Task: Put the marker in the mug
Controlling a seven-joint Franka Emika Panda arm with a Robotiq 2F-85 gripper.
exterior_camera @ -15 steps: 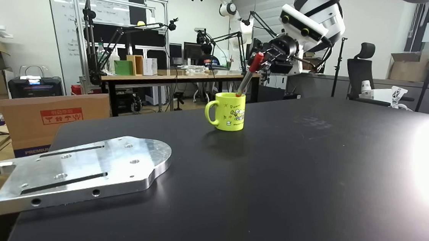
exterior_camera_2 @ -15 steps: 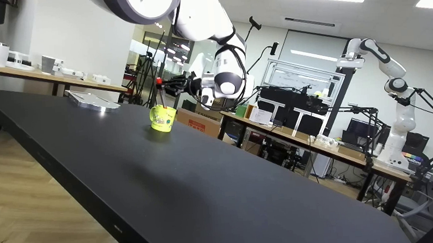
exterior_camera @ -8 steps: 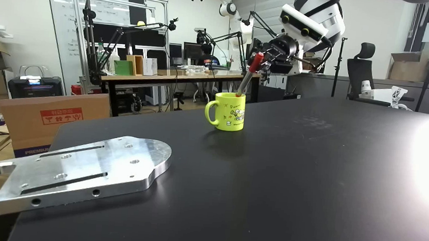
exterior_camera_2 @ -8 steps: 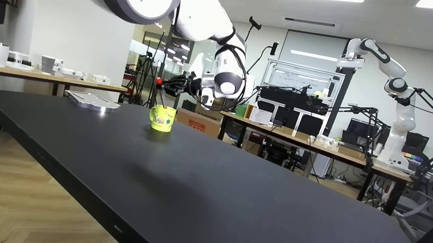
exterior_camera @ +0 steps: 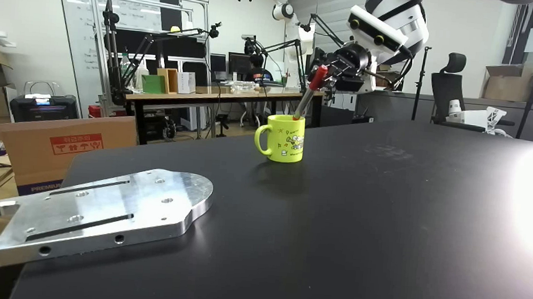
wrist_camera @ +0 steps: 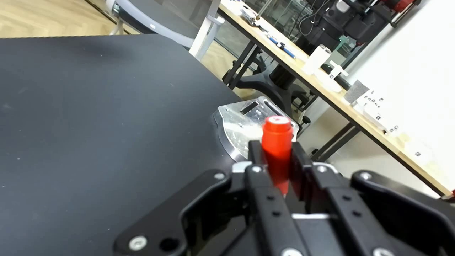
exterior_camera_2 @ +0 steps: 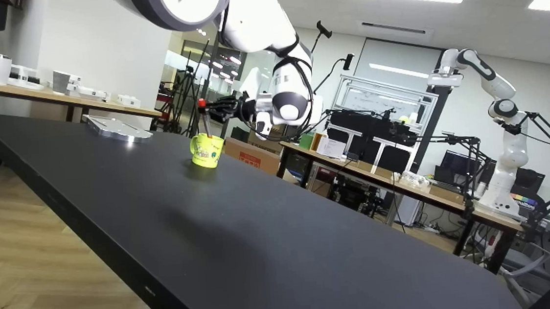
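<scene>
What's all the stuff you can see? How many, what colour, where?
mug: one, yellow-green, upright on the table
marker: one, red with greyish middle, leaning, held in the gripper, low end at the mug's rim
metal plate: one, silver, partly over the table's edge
table: one, black, under the mug
cardboard boxes: at least three, brown, background
desks: at least two, wooden tops, background
green block: one, green, on a desk
chairs: at least two, black or grey, background
far robot arm: one, white, background
other distant things: many, mixed colours, hard to tell
robot arm: one, white and black, above the table
gripper: one, black, shut on the marker
</scene>
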